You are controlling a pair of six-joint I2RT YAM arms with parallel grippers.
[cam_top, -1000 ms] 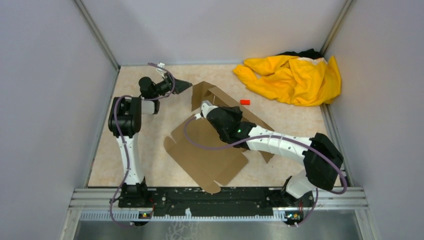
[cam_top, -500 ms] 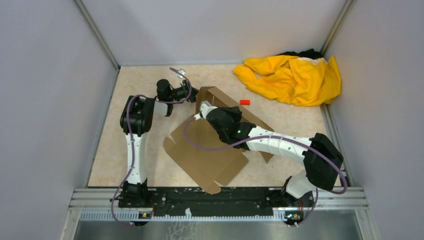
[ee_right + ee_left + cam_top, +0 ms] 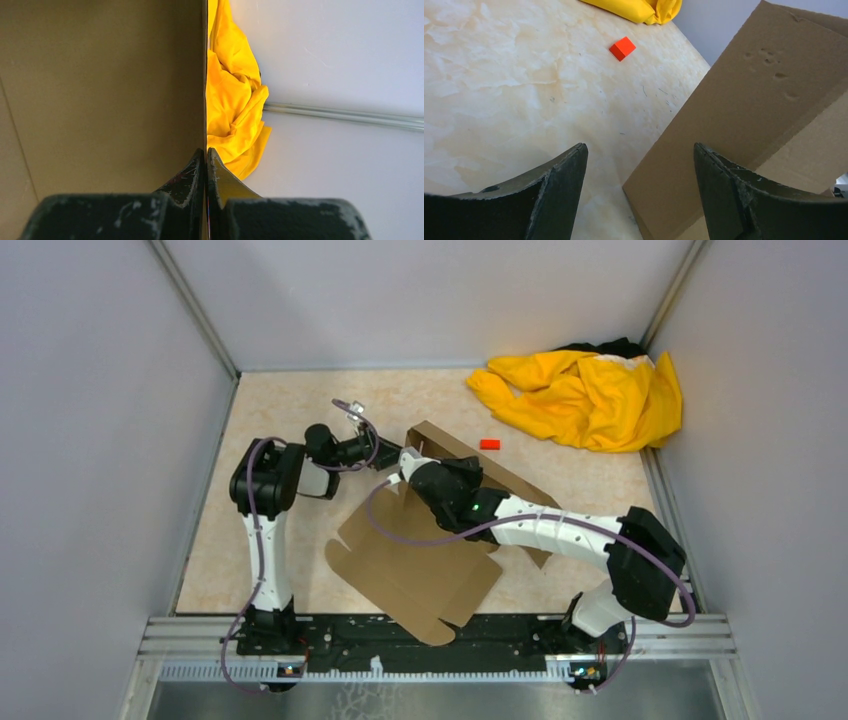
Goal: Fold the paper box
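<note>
The paper box [image 3: 410, 565] is a brown cardboard sheet lying partly flat in the middle of the table. Its far panel [image 3: 445, 445] is raised. My right gripper [image 3: 412, 462] is shut on the thin edge of that raised panel [image 3: 100, 90], which runs straight between its fingers [image 3: 197, 167]. My left gripper [image 3: 385, 448] is open just left of the panel's end. In the left wrist view the panel's brown outer face [image 3: 749, 100] stands ahead and to the right, its lower corner between the spread fingers [image 3: 569, 170], which hold nothing.
A yellow cloth [image 3: 585, 395] is bunched in the far right corner, also in the right wrist view [image 3: 230, 100]. A tiny red block [image 3: 489, 444] lies on the table just beyond the box [image 3: 622, 48]. Grey walls close in the table on three sides.
The left arm has swung right and nearer, bringing its open gripper up to the raised panel's end. The box's flat part has shifted slightly toward the near edge. The right gripper keeps its grip.
</note>
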